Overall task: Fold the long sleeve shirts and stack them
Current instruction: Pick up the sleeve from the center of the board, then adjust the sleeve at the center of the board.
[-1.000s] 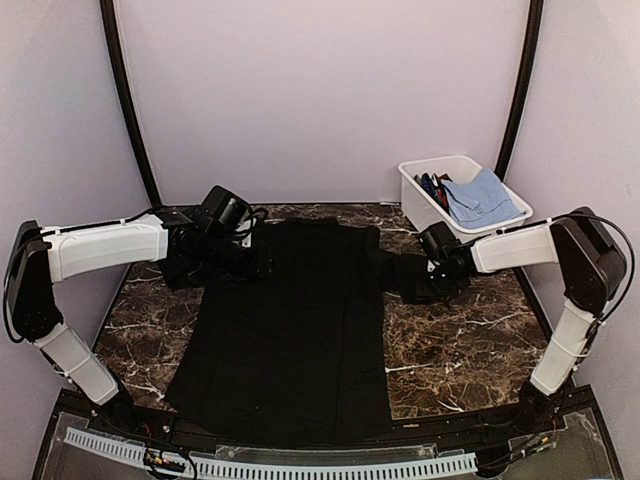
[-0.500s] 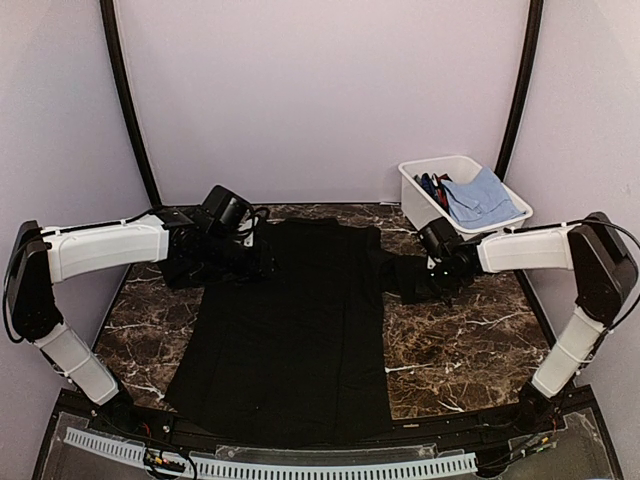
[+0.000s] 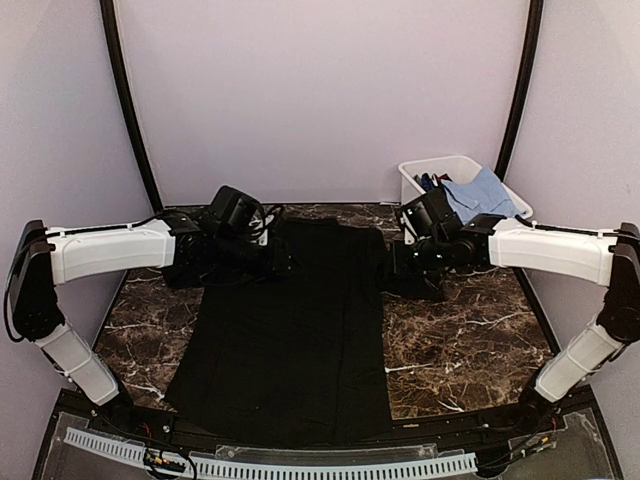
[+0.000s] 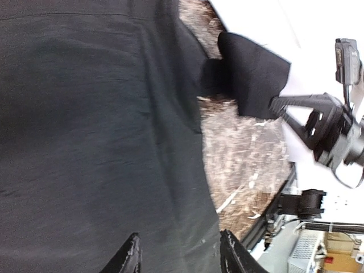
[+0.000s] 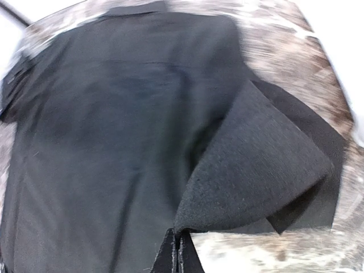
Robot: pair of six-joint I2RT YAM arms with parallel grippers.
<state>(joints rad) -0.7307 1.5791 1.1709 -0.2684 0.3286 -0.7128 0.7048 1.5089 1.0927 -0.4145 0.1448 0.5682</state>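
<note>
Right gripper [image 5: 177, 243] is clamped tight on the edge of the black sleeve [image 5: 256, 170], jaws pressed together w/ only a thin bit of cloth between them; the sleeve is lifted and doubled into a curled flap just beside the right shoulder of the shirt [image 3: 290, 340]. Left gripper [image 4: 179, 259] has its fingers spread w/ nothing held, well above the shirt's upper middle; it doesn't touch the cloth. The shirt lies spread flat down the middle of the tabletop [image 3: 460, 340], collar end far from the arm bases, hem at the near edge. A white bin [image 3: 408, 185] w/ a blue cloth [image 3: 480, 195] sits at the far right corner, close behind the right arm. Risks, imo: the pinch looks shallow, so the sleeve could slip out mid-carry and drop in a heap; pulling it across w/o the left side pinned could drag the shoulder and wrinkle the body; the flap is curled, so it may land twisted; both wrists are near the collar end, so arm contact is possible
</note>
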